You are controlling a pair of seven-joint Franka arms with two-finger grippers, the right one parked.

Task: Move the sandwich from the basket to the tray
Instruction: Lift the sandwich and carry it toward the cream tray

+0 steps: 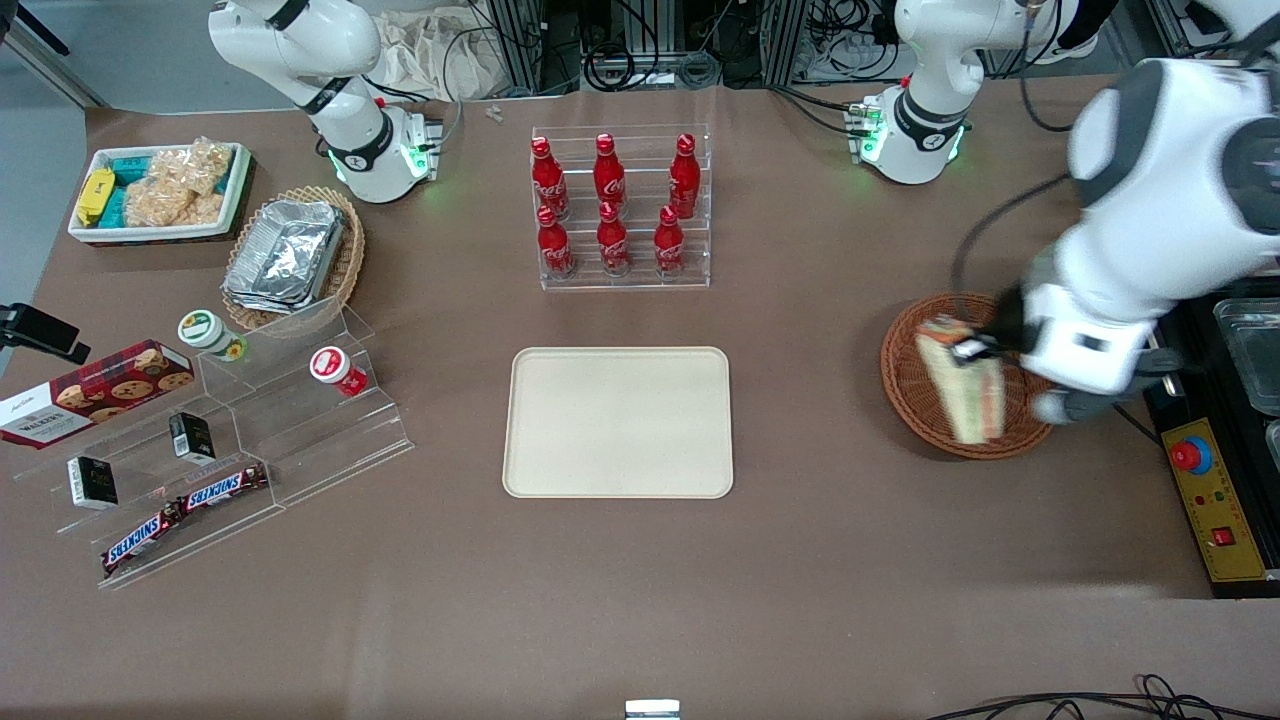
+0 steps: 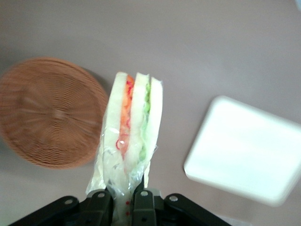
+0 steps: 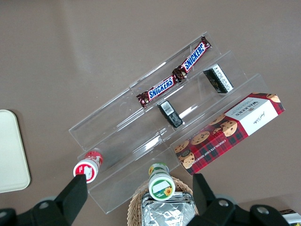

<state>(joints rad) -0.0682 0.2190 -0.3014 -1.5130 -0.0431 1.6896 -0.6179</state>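
Clear-wrapped sandwich [image 2: 131, 127] pinched in the gripper [image 2: 123, 200] fingers above the wicker basket [image 1: 905, 375], tray [image 1: 618, 422] at nine o'clock.

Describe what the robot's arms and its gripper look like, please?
Glossy white rounded arm segments with dark grey joint bands, on white bases lit by green rings, black cables trailing. The gripper above the basket has a white boxy body and black fingers.
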